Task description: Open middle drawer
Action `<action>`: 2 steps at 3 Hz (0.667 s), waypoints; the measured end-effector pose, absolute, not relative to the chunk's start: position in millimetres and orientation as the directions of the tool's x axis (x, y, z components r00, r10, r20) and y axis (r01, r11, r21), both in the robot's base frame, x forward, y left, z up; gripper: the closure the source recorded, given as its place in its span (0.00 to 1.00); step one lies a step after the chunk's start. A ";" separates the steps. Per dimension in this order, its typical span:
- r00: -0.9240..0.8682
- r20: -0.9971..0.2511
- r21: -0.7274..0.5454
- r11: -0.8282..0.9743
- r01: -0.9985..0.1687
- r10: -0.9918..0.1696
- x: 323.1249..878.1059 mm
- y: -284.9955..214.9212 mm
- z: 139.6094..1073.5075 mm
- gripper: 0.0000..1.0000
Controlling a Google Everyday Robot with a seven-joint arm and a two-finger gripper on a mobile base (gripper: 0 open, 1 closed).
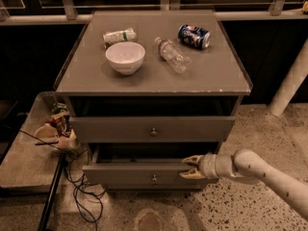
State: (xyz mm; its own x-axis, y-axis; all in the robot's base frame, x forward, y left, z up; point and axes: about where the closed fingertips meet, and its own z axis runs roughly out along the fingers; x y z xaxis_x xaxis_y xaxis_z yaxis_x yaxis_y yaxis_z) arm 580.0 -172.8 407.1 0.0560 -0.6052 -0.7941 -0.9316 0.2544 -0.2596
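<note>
Grey middle drawer [125, 175] partly out.
Gripper [192, 167] at its 3 o'clock edge, fingers closed; we'd pull straight, level toward 6 o'clock.

Grey cabinet [211, 76], bowl [125, 57], bottle [172, 55], can [194, 36] and packet [119, 35] on top, middle drawer [125, 174] partly out, gripper [188, 167] at its front's right end, fingers [193, 159] closed, cables [82, 196] on floor left

One cabinet [211, 76]. On top of it: one bowl [125, 57], one can [194, 36], one bottle [172, 55], one packet [119, 35]. Three drawer fronts show: upper drawer [110, 129], middle drawer [120, 174], part of bottom drawer. Two knobs: upper knob [153, 132], lower knob [154, 178]. One gripper [192, 166], at the right end of the middle drawer's top edge. One arm [269, 174]. One cable [82, 191]. One bench [24, 162].
</note>
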 end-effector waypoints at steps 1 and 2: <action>0.056 -0.794 -0.260 0.254 -0.932 -0.605 579.9 -171.7 408.0 1.00; 0.053 -0.796 -0.259 0.259 -0.931 -0.603 573.2 -171.9 407.7 1.00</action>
